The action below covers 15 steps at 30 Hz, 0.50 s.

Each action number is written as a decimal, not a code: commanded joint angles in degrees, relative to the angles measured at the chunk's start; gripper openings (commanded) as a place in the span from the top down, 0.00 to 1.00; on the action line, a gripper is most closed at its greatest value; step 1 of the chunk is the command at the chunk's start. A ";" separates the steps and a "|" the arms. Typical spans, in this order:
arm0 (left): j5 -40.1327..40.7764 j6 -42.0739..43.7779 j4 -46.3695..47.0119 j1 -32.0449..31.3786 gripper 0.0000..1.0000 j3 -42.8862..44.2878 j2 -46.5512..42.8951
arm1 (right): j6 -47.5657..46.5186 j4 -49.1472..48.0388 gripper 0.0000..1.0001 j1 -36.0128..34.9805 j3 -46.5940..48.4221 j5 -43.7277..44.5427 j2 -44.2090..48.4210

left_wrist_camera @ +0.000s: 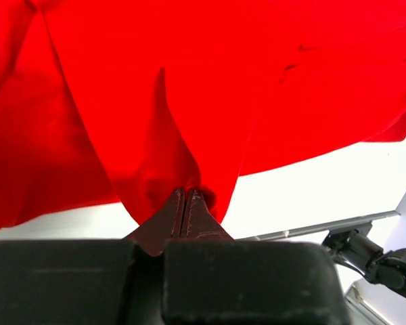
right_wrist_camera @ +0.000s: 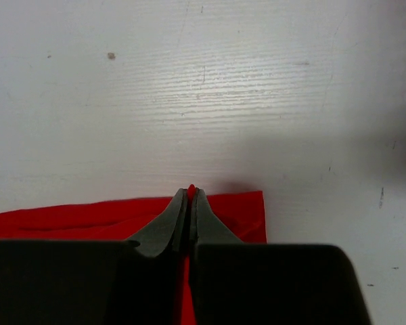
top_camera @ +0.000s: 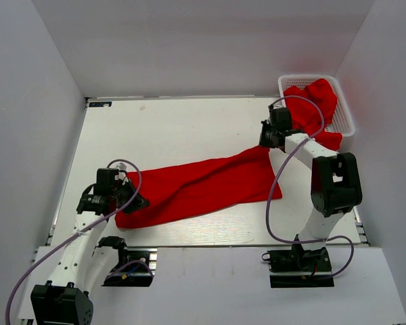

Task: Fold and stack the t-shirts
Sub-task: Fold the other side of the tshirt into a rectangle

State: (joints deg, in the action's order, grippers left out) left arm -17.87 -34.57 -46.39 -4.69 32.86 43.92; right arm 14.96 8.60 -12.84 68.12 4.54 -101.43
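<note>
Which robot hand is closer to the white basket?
The right hand. It is just left of the basket, pinching one end of the stretched red t-shirt. The left hand pinches the other end, far across the table.

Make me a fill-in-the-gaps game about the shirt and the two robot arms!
1. The colour of the t-shirt stretched across the table is ____.
2. The left tool and the right tool are both shut on the ____.
3. The white basket holding more t-shirts stands at the table's far ____ corner.
Missing words: red; t-shirt; right.
</note>
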 commanded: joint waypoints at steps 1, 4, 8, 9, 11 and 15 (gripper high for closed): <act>-3.14 -1.91 1.13 -0.15 1.00 -1.92 -0.86 | 1.12 -1.05 1.00 0.36 -1.05 1.09 3.25; -3.14 -1.91 -0.88 -0.15 1.00 -1.92 -1.38 | 1.03 -0.95 1.00 0.45 -2.63 2.41 4.83; -2.09 -1.30 -2.65 -0.15 1.00 -1.92 -1.91 | 1.47 0.80 1.00 0.62 -3.52 4.16 5.80; -2.08 -1.29 -3.35 -0.15 1.00 -1.92 -1.91 | 2.17 0.98 1.00 0.80 -4.30 4.17 6.76; -2.08 -1.29 -3.35 -0.15 1.00 -1.92 -1.91 | 2.79 2.03 1.00 0.80 -4.83 4.52 6.94; -2.08 -1.29 -2.74 -0.15 1.00 -2.45 -0.69 | 4.20 2.47 1.00 0.63 -8.17 4.87 8.35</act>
State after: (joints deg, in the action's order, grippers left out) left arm -19.42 -36.01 -48.84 -4.69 30.79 42.89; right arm 17.45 10.00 -12.71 61.76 7.44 -95.44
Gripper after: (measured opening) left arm 0.023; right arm 0.025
